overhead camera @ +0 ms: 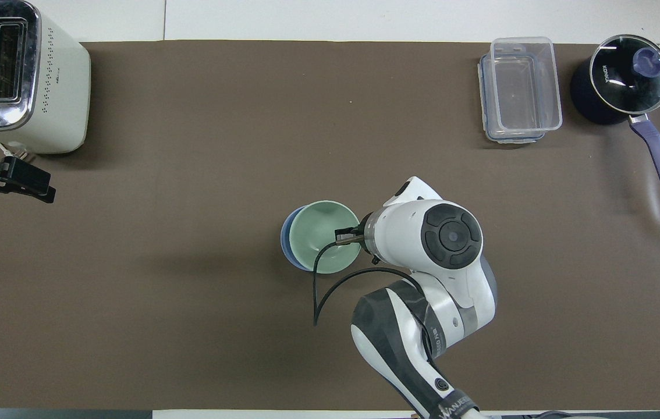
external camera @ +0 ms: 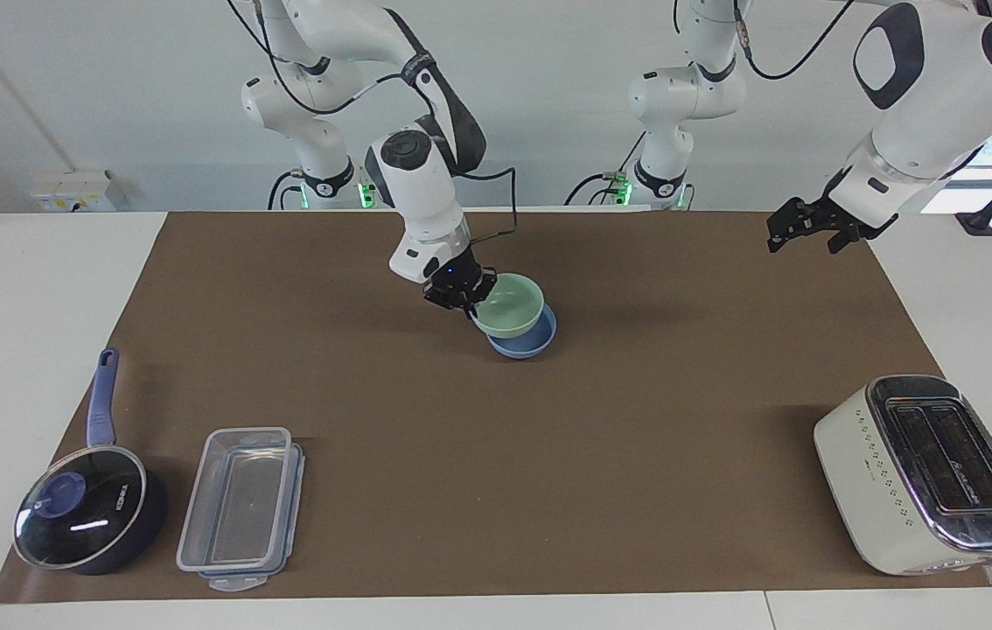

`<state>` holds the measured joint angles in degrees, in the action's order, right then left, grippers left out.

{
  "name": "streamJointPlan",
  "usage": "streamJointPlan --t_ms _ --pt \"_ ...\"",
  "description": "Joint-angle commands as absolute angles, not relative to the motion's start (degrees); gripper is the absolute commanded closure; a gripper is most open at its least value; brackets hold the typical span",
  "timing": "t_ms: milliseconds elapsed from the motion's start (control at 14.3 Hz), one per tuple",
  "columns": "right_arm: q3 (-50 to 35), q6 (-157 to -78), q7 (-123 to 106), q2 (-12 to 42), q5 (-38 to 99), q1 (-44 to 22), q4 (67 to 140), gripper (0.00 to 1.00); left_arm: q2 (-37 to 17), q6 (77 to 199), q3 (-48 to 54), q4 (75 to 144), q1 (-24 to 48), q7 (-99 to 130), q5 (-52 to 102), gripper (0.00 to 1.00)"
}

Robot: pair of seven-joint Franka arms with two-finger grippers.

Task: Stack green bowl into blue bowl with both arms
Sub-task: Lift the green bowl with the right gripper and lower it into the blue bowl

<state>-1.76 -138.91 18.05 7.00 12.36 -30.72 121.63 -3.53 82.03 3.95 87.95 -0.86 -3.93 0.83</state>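
From across, we see a brown mat covering the white worktop [external camera: 50, 289]. Our right gripper [external camera: 462, 291] pinches the green bowl [external camera: 509, 305] by its rim, holding it tilted just above the blue bowl [external camera: 524, 343] so it can nest inside. Our left gripper [external camera: 811, 227] waits, fingers spread and empty, over the mat's edge.

From above, the green bowl [overhead camera: 323, 233] beside the right gripper [overhead camera: 346, 235] covers nearly all of the blue bowl [overhead camera: 287, 238], so we judge it almost aligned.

The right hand [external camera: 467, 298] grips the green bowl [external camera: 509, 306] over the blue bowl [external camera: 531, 343]; the left hand [external camera: 811, 229] hangs apart.

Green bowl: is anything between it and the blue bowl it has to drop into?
Nothing visible. The right gripper holds the green bowl by its rim right over the blue bowl; the left gripper waits apart.
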Motion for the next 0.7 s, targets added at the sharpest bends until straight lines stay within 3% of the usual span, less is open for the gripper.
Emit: streamJointPlan --t_ms 0,629 --pt "-1.5 -139.4 19.2 9.0 13.4 -31.6 119.8 1.0 -2.5 83.2 4.3 88.8 -0.1 -5.7 -1.1 0.0" --pt "-1.5 -139.7 21.9 11.0 12.5 -33.1 118.0 1.0 -1.6 87.5 4.4 91.2 0.0 -4.4 -0.1 0.0"
